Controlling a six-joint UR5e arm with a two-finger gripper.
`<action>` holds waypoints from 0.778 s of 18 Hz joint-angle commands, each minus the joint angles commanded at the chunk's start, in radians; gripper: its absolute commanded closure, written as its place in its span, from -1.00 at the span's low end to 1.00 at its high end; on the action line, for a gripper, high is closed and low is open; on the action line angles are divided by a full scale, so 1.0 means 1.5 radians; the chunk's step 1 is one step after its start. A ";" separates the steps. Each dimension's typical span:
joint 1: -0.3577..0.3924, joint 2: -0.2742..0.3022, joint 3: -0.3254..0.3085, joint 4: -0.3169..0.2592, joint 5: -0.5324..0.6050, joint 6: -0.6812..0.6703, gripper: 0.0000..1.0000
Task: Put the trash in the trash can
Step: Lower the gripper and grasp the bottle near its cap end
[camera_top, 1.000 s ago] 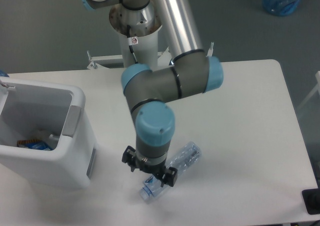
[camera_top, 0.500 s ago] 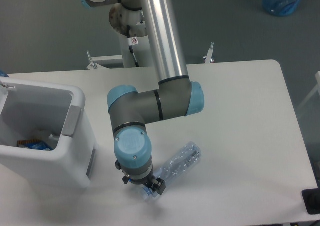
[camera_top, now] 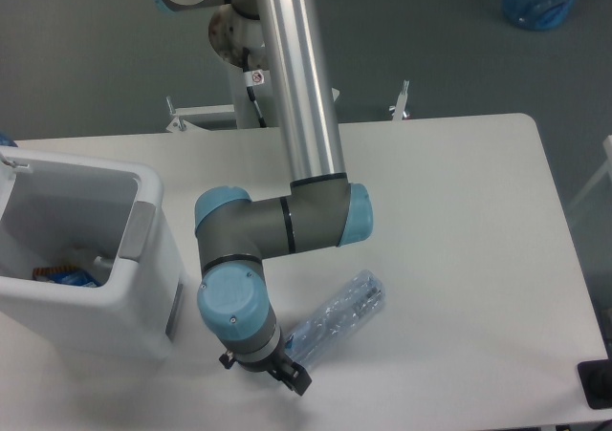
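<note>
Jaws, open and not gripping, sit at cap end of crushed bottle (camera_top: 337,309) on white surface (camera_top: 459,221), right of trash can (camera_top: 143,288); thin plastic could slip out.

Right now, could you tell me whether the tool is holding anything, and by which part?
It is open and holding nothing: the tool sits at the cap end of the crushed bottle.
</note>
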 joint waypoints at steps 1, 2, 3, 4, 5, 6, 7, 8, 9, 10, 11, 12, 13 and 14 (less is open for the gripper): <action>0.000 0.000 0.000 -0.001 0.000 0.001 -0.86; 0.000 0.000 0.000 -0.003 0.000 0.001 -0.69; 0.000 0.000 0.000 -0.005 0.000 0.000 -0.51; 0.000 -0.001 0.000 -0.005 0.000 0.000 -0.31; -0.001 -0.001 0.000 -0.004 0.001 -0.001 -0.11; -0.001 -0.001 0.000 -0.004 0.002 -0.003 0.11; 0.000 0.000 0.001 -0.004 0.001 -0.005 0.35; -0.001 0.001 0.004 -0.004 0.002 -0.006 0.53; -0.001 0.004 0.005 -0.004 0.001 -0.007 0.76; -0.001 0.007 0.005 -0.004 -0.003 -0.008 0.91; -0.001 0.013 0.005 -0.003 -0.006 -0.015 0.96; 0.000 0.019 0.007 -0.002 -0.008 -0.023 0.97; 0.002 0.030 0.011 -0.003 -0.014 -0.026 1.00; 0.006 0.039 0.013 -0.003 -0.028 -0.027 1.00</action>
